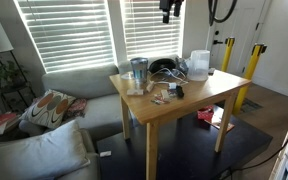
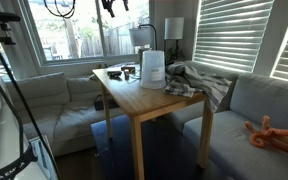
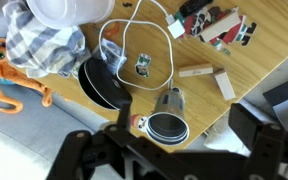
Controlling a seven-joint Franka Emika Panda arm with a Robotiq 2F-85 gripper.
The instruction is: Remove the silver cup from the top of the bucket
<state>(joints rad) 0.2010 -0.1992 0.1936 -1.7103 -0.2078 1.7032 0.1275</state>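
Wrist view looks straight down at the desk (image 3: pixel 259 65). The silver cup (image 3: pixel 168 118) is standing upright on the wood, mouth up, just right of a dark round object (image 3: pixel 102 85). So it's not on the bucket (image 3: pixel 69 10) at all. That white pail sits well apart at the far edge of this view, next to a checked cloth (image 3: pixel 34 45), and nothing shows on top of it. The pincer (image 3: pixel 169 150) is spread wide with nothing in it, so it's released and empty.

In an exterior view the pincer (image 1: pixel 169 9) hangs high over the desk (image 1: pixel 184 100), right up by the top edge of the picture. The silver cup (image 1: pixel 138 70) is at the far left of the desktop, the bucket (image 1: pixel 198 64) is at the far right corner, and the dark object sits between them. From the opposite side, an exterior view shows the bucket (image 2: pixel 152 67) on the desk (image 2: pixel 134 100) with the cloth (image 2: pixel 189 78) bunched up just right of it. The cup is too small to pick out there.

Judging by all that, the removal looks finished. Parking the cup on its base makes sense, since a tall smooth tumbler would roll if laid down. Keeping it well away from the bucket leaves no doubt it's off. The arm being up that high is probably just to clear the tall stuff below.
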